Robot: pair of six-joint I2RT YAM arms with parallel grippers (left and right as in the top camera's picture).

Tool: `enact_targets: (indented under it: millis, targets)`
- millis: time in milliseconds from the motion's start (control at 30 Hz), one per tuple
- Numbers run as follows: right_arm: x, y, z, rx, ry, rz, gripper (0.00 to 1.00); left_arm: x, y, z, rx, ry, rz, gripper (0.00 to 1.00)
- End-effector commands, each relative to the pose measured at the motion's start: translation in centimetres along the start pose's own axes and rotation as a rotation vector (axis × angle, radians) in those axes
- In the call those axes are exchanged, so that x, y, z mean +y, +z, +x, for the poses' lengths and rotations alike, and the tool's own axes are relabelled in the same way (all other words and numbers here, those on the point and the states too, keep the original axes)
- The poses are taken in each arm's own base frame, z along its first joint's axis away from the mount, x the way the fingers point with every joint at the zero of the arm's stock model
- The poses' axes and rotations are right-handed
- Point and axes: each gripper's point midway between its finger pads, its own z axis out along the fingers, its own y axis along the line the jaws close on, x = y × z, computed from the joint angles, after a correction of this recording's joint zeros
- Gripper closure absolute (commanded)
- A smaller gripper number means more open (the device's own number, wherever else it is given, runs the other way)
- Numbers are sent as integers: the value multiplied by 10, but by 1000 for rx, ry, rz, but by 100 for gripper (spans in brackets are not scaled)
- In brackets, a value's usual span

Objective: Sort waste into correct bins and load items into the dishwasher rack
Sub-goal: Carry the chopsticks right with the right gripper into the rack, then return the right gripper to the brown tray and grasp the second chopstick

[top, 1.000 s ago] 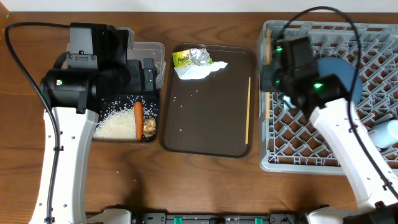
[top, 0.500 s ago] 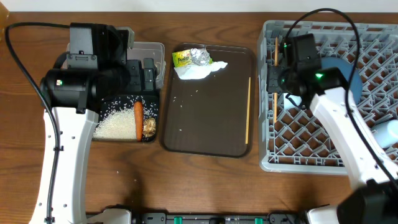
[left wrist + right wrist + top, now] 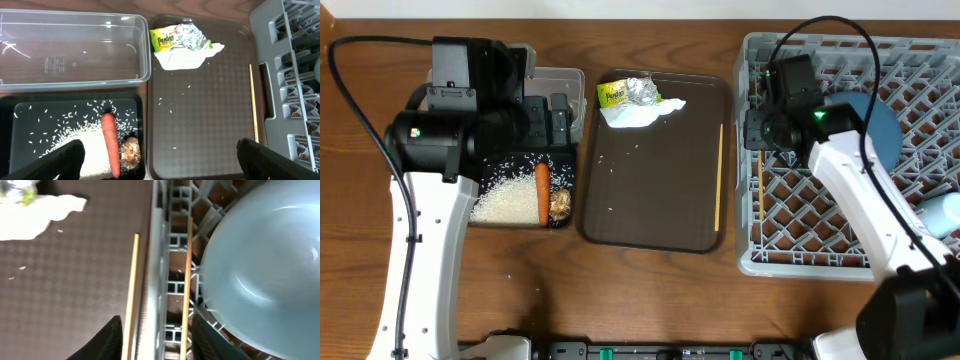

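Observation:
My right gripper (image 3: 760, 132) hovers over the left edge of the grey dishwasher rack (image 3: 820, 240), open (image 3: 157, 340). One wooden chopstick (image 3: 186, 280) lies loose in the rack between the jaws, beside the blue bowl (image 3: 260, 265). It also shows in the overhead view as a chopstick (image 3: 758, 190). A second chopstick (image 3: 719, 175) lies on the brown tray (image 3: 650, 200), where the yellow-green wrapper (image 3: 165, 39), foil (image 3: 190, 36) and napkin (image 3: 182, 56) sit. My left gripper (image 3: 162, 160) is open over the black tray (image 3: 30, 117), which holds rice (image 3: 75, 142), carrot (image 3: 110, 142) and brown lump (image 3: 131, 152). The clear tub (image 3: 75, 50) is empty.
A light-blue cup (image 3: 945, 212) sits at the rack's right side. A few rice grains (image 3: 612, 165) are scattered on the brown tray. Cables loop above both arms.
My right gripper has opened and let go of the chopstick, which now lies in the rack's left side. The left arm has not moved.

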Motion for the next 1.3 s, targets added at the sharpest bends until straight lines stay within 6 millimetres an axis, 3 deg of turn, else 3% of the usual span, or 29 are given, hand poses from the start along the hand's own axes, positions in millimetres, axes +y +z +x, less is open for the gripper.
enact_targets:
  millis: [0, 200, 367, 500, 733, 1000, 1267]
  targets:
    - [22, -28, -7, -65, -62, -68, 65, -1, 0, -1, -1, -1, 5, 2]
    - [55, -28, 7, -42, -137, -97, 63, -1, 0, -1, 0, -1, 5, 2]
    - [71, -12, 22, 10, -164, -93, 60, -1, 0, -1, 0, -1, 5, 2]
    - [71, 17, 39, 96, -149, -61, 61, -1, 0, -1, -1, -1, 5, 2]
    - [65, 73, 74, 255, -141, 2, 70, -1, 0, -1, 0, -1, 5, 2]
    - [56, 106, 105, 373, -49, 69, 73, -1, 0, -1, -1, -1, 5, 2]
    - [59, 120, 126, 455, -19, 52, 76, -1, 0, -1, -1, -1, 5, 2]
